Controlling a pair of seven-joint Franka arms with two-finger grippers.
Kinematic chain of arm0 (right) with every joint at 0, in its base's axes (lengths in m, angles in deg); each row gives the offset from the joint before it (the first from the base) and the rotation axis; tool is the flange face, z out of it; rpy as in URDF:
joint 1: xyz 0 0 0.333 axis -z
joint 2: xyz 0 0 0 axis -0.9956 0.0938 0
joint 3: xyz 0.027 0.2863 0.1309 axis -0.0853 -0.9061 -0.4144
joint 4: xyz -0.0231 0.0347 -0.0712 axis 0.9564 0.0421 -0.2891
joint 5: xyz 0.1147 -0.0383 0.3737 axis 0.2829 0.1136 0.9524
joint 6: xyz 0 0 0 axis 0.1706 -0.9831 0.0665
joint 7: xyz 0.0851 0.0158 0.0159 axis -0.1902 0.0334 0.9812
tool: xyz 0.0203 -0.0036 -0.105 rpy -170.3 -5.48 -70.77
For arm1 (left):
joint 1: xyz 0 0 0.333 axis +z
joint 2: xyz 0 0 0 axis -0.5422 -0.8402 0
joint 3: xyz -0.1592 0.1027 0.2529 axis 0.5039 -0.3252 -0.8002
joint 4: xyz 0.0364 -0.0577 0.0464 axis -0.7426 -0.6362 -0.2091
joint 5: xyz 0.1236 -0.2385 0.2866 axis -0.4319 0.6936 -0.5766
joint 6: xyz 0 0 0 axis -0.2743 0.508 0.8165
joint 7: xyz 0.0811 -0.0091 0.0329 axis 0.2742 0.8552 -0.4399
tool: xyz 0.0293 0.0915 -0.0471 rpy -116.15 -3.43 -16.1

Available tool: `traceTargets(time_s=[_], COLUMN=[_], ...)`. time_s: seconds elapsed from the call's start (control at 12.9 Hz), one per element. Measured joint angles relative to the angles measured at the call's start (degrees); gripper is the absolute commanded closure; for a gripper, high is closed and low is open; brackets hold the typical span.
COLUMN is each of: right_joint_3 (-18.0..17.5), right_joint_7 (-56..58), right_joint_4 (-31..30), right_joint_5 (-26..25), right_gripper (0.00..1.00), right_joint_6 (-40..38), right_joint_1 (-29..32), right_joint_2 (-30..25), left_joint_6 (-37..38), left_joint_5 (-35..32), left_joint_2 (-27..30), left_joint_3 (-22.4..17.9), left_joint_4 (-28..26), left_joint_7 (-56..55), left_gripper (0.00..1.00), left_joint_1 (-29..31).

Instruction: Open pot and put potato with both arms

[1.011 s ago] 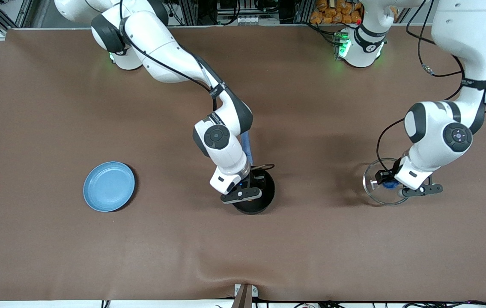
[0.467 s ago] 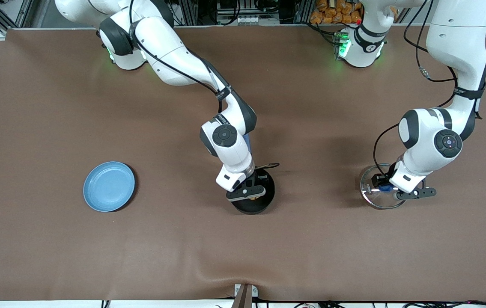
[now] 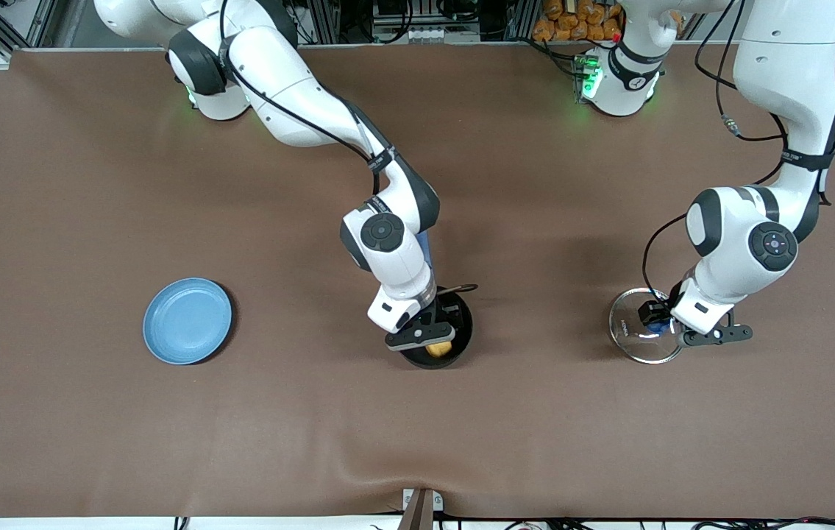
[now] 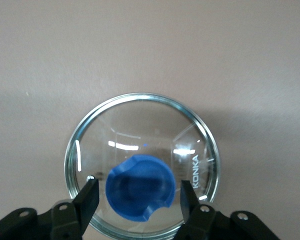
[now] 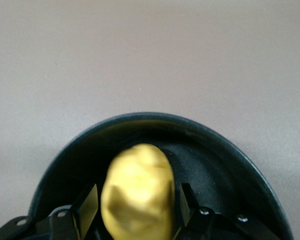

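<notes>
Small round black saucepan (image 3: 454,331) w/ black rim sits mid-table, lid off; its long blue handle (image 3: 424,250) runs toward the robot bases, mostly hidden under the right arm. Right gripper (image 3: 426,337) is over the pan's mouth, and the lumpy oval yellow potato (image 5: 136,192) sits between its fingers (image 5: 88,204) inside the black bowl; fingers look spread w/ a slim gap each side, so it reads as let go, resting in the pan. Potato is firm, light, a bit rounded and prone to roll, so best pinched across its narrow middle; no need for that now imo. Round glass lid w/ steel rim (image 4: 142,165) lies on the brown table (image 3: 93,405) toward the left arm's end, well apart from the pan. Left gripper (image 3: 663,324) straddles its blue knob (image 4: 140,189), fingers set apart on both sides, not pinching. Lid is stiff, slick, breakable; the knob is the only sane hold, and it should be set down flat. Flat light-blue plate (image 3: 187,321) sits toward the right arm's end, unused.
</notes>
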Motion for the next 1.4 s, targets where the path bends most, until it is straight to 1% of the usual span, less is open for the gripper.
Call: traceTargets(time_s=[0.16, 0.23, 0.39, 0.47, 0.62, 0.7, 0.78, 0.93, 1.09, 1.24, 1.4], right_joint_3=[0.00, 0.01, 0.18, 0.40, 0.65, 0.75, 0.92, 2.21, 5.23, 7.90, 8.92], right_joint_7=[-0.04, -0.04, -0.12, -0.28, -0.54, -0.61, -0.61, -0.24, 2.27, 3.79, 7.98], right_joint_4=[0.04, 0.09, 0.42, 0.67, 0.88, 0.91, 0.92, 0.98, 0.99, 0.96, 0.40], right_joint_5=[0.00, 0.00, 0.00, 0.00, 0.00, 0.00, -0.01, -0.07, -0.09, -0.10, -0.21], right_gripper=[0.22, 0.22, 0.22, 0.21, 0.14, 0.08, 0.05, 0.00, 0.00, 0.00, 0.00], right_joint_6=[-0.03, -0.05, -1.28, -4.46, -12.81, -17.11, -21.69, -29.23, -36.19, -42.36, -46.20], right_joint_1=[-0.01, -0.01, 0.06, 0.36, 1.92, 3.05, 4.43, 6.99, 8.72, 10.44, 13.15], right_joint_2=[-0.02, -0.04, -0.86, -2.11, -5.94, -8.01, -10.22, -13.83, -17.19, -20.10, -22.75], left_joint_6=[2.91, 6.13, 15.72, 21.64, 32.25, 35.93, 38.66, 41.40, 43.16, 43.98, 44.73], left_joint_5=[0.00, 0.00, 0.00, 0.00, 0.00, 0.00, 0.00, 0.00, 0.00, 0.00, 0.00], left_joint_2=[3.80, 6.44, 12.03, 14.19, 16.22, 16.38, 16.36, 16.31, 16.24, 15.90, 15.58], left_joint_3=[0.06, 0.01, -0.30, -0.35, -0.40, -0.41, -0.38, -0.27, -0.14, 0.06, 0.22], left_joint_4=[1.14, 2.04, 5.12, 7.68, 14.33, 17.49, 20.20, 23.39, 25.40, 25.93, 26.03], left_joint_7=[0.00, 0.00, 0.00, 0.00, 0.00, 0.00, 0.00, 0.00, 0.00, 0.00, 0.00], left_gripper=[0.00, 0.00, 0.00, 0.00, 0.00, 0.00, 0.00, 0.00, 0.00, 0.00, 0.00], left_joint_1=[-0.02, 0.04, 0.18, 0.48, 1.22, 1.34, 1.33, 1.29, 1.28, 1.03, 1.04])
